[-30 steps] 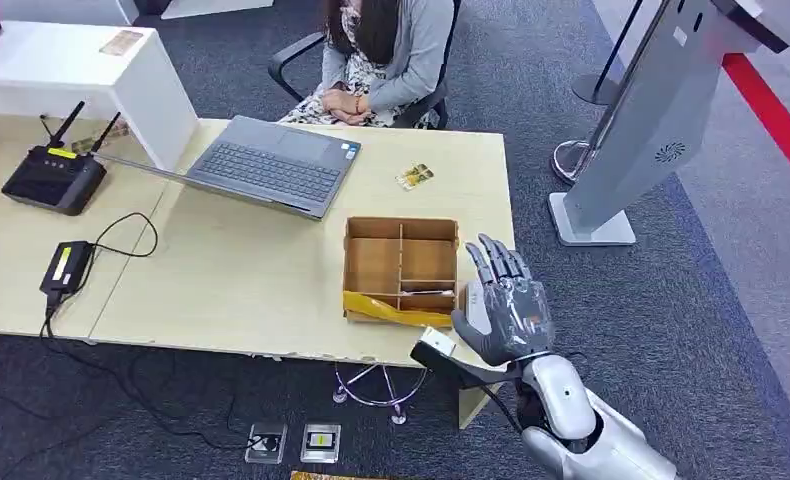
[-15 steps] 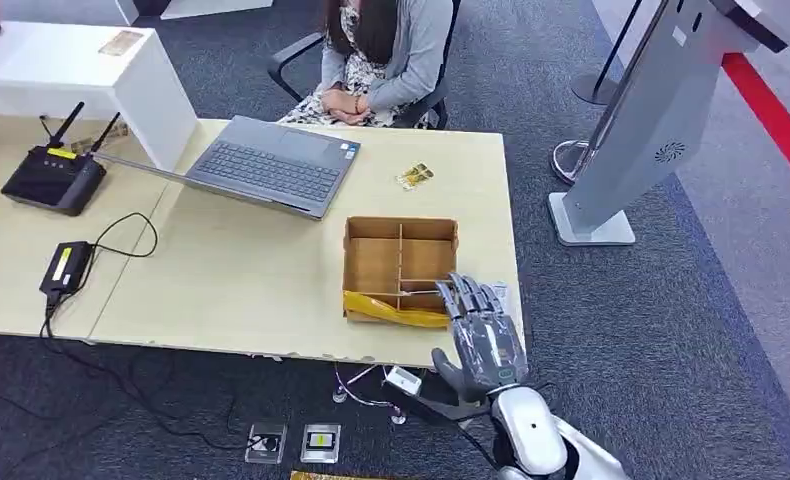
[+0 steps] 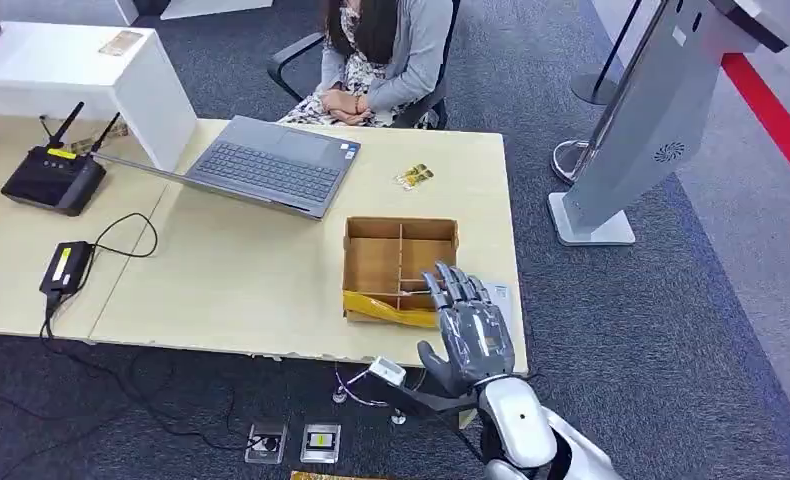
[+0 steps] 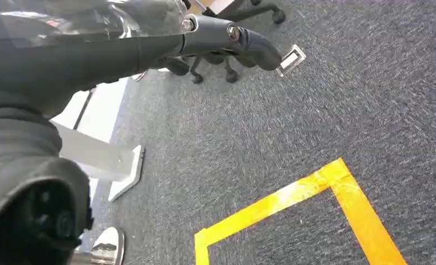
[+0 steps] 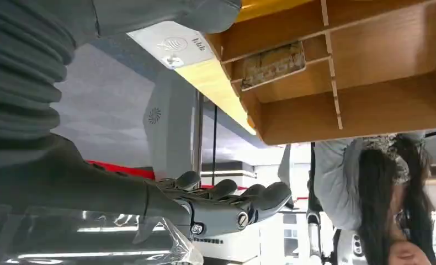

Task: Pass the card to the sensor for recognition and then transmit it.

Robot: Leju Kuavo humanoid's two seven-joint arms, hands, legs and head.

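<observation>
Step in hand: reach for the card [image 5: 273,64], which stands in a near compartment of the cardboard box [image 3: 373,262] by the table's [image 3: 251,290] front right corner. Right hand [image 3: 471,325] hovers over the box's near right corner, fingers spread, holding nothing. Left hand [image 4: 149,44] appears empty; state unclear. Next: lower fingertips into that compartment and pinch the card.

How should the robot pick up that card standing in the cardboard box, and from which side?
Probably from above, through the box's open top: the card stands on its long edge, leaning, in a narrow compartment of the cardboard box, dividers close beside it. Pinching one long edge looks best for the right hand.
</observation>
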